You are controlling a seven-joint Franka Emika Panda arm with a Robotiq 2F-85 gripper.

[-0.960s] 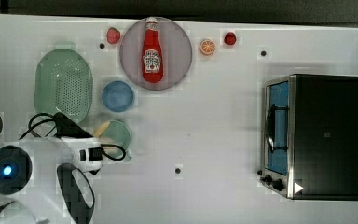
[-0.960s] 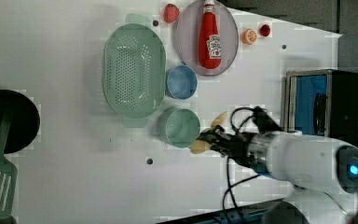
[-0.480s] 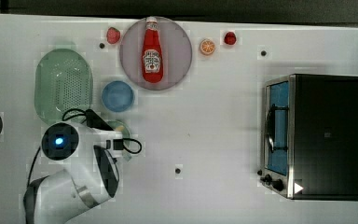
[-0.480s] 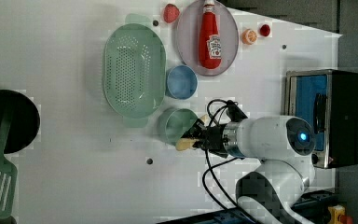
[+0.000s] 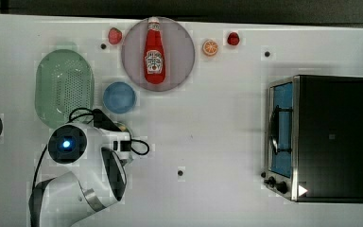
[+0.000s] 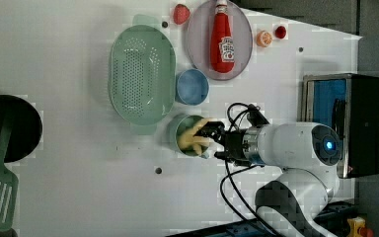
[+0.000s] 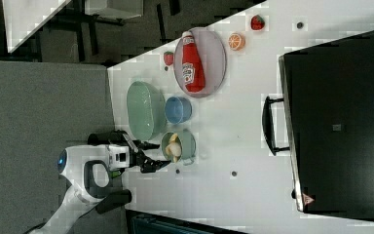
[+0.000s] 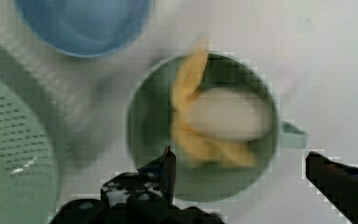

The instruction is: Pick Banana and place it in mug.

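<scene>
One banana (image 8: 214, 122) we list inside the green mug (image 8: 144, 140); our gripper (image 8: 242, 172) hangs above, fingers spread wide, holding nothing.

Glossy white arm (image 6: 296, 148); black joints, looping black cables, glowing blue light; black fingers (image 8: 168, 172)

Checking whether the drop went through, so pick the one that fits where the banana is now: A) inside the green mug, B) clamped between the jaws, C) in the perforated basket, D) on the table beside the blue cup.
A: the wrist view shows the banana lying inside the mug, with the gripper above it, jaws spread wide and holding nothing; the left view shows it in the mug too.
</scene>
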